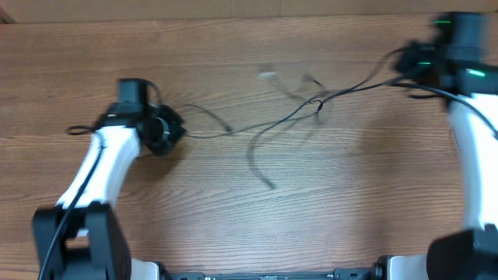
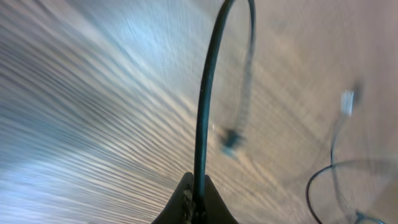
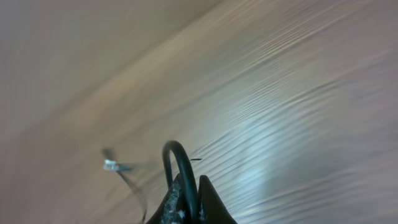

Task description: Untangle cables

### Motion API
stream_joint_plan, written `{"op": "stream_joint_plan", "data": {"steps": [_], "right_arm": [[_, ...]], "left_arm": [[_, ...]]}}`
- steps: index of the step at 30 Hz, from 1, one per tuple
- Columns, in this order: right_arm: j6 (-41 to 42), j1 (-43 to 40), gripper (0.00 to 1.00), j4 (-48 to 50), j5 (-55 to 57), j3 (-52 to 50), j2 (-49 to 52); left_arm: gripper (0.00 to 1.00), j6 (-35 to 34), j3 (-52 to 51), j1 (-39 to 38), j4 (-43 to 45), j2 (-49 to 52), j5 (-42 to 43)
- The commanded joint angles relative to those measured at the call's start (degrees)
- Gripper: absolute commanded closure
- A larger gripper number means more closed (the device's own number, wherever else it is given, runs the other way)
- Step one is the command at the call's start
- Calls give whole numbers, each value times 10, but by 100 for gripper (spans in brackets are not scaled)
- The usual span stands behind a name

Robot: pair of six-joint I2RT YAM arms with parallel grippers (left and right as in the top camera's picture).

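Two clenched grips: left end effector (image 1: pixel 166 130) and right end effector (image 1: pixel 406 61) pinch the cables (image 1: pixel 289 117).

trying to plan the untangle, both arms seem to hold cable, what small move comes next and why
Probably draw the left jaws a little farther from the right jaws. Both are shut on the thin black cables, which stretch across the wooden table between them, and a small knot sits nearer the right, so gentle tension might loosen it.

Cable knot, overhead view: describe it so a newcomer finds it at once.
On the brown wooden table, thin black cables run left to right. Right of centre sits the small dark knot, the only spot where several strands cross and fan out.
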Motion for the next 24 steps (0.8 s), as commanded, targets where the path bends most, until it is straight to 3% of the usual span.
{"op": "stream_joint_plan", "data": {"steps": [1, 5, 17, 24], "right_arm": [[-18, -68, 96, 5, -39, 9, -42], [-54, -129, 96, 17, -155, 9, -76], [-66, -141, 96, 70, -196, 35, -110], [-66, -140, 96, 130, -230, 57, -109]], "left_arm": [[96, 72, 23, 45, -25, -47, -63], [96, 72, 23, 80, -56, -56, -78], [96, 44, 23, 115, -123, -56, -318], [96, 77, 22, 114, -135, -56, -238]]}}
